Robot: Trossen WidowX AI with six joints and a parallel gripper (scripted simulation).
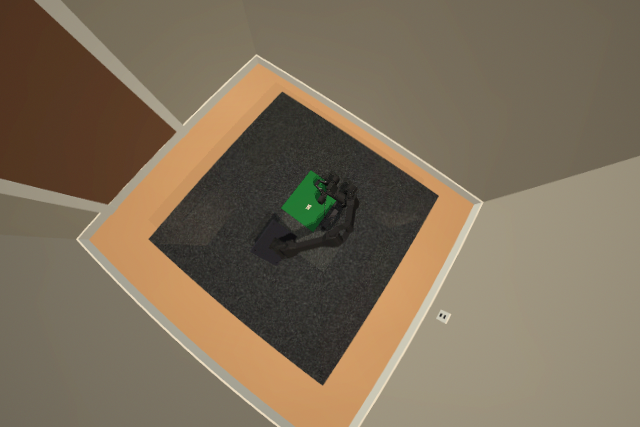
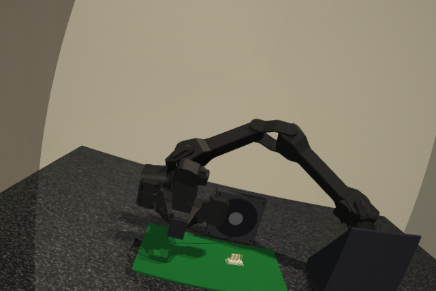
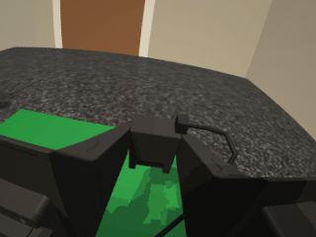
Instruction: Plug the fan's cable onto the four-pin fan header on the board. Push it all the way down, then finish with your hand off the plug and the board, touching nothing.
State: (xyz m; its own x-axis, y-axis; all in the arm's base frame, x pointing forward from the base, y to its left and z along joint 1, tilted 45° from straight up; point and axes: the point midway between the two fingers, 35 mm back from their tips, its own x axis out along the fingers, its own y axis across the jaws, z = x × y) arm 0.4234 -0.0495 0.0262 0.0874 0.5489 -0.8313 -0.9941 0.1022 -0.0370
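My gripper [image 2: 176, 225] [image 3: 154, 132] is shut on the fan plug [image 2: 177, 230] [image 3: 154, 129], a dark block with its cable leaving one side in the wrist view. In the exterior view the plug is held above the far left part of the green board [image 2: 208, 275] [image 1: 297, 206] [image 3: 54, 129], tilted. The white four-pin header [image 2: 234, 260] [image 1: 308, 206] stands on the board, to the right of the plug in the exterior view, its pins bare and upright. The header is not visible in the wrist view. The plug cannot be made out in the top view.
The dark square fan [image 2: 236, 218] stands upright behind the board, close to my right finger in the exterior view. A thin cable [image 2: 197, 243] runs low over the board. The arm's dark wedge-shaped base [image 2: 377, 259] [image 1: 268, 244] stands beside the board.
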